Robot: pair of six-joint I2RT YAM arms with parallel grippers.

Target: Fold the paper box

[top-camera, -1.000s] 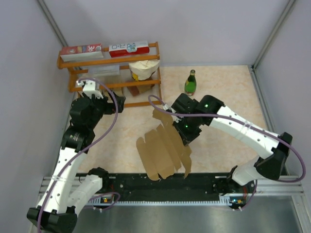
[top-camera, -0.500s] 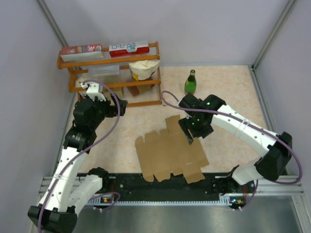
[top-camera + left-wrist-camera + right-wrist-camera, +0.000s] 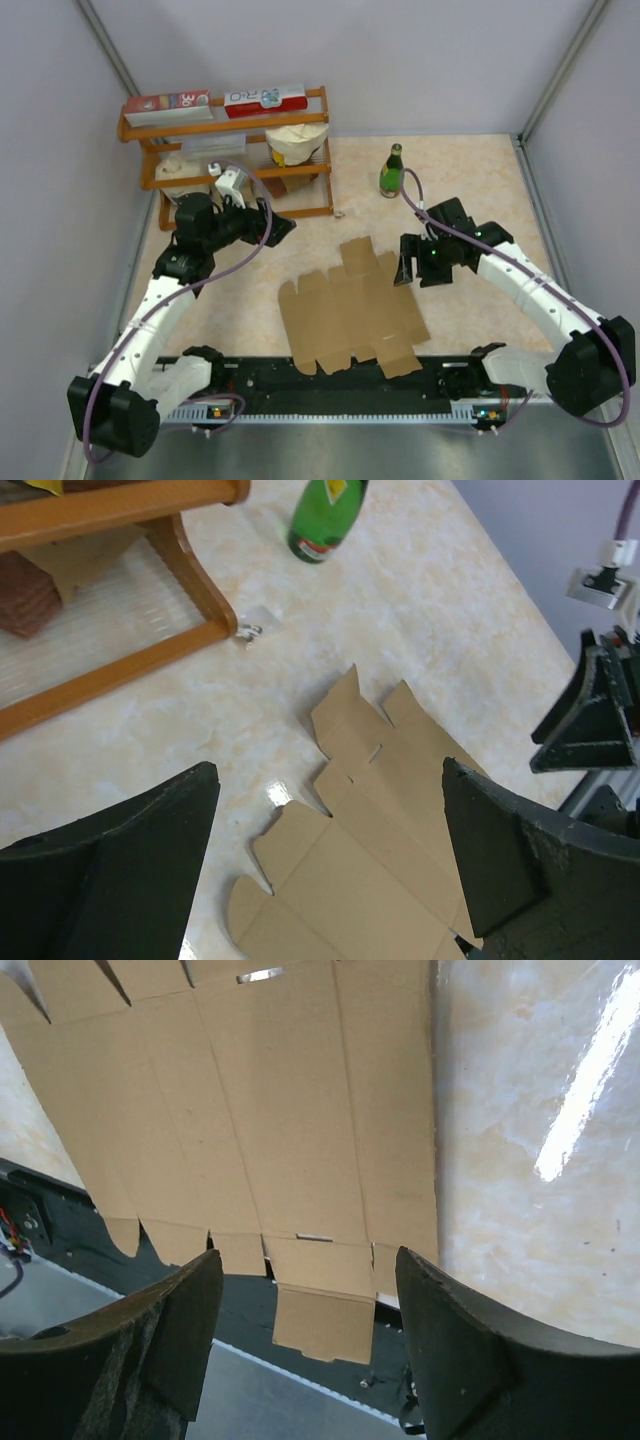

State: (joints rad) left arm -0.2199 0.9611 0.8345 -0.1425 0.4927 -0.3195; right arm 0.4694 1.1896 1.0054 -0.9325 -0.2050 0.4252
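The paper box (image 3: 350, 310) is a flat brown die-cut sheet lying on the table, its near flap reaching over the black strip at the front edge. My left gripper (image 3: 281, 228) hovers open to the upper left of the sheet, apart from it; in the left wrist view the sheet (image 3: 385, 830) lies below between the wide-spread fingers (image 3: 120, 880). My right gripper (image 3: 405, 268) stands open just off the sheet's right edge, holding nothing. The right wrist view looks down on the sheet (image 3: 280, 1110) beyond its parted fingers (image 3: 470, 1350).
A wooden shelf (image 3: 310, 95) with printed cartons and goods stands at the back left. A green bottle (image 3: 392, 170) stands behind the right gripper. A black rail (image 3: 250, 375) runs along the near edge. Grey walls close both sides.
The right gripper opened and let go of the sheet, which dropped flat onto the table; the right arm drew back to the right. The left arm swung in toward the sheet.
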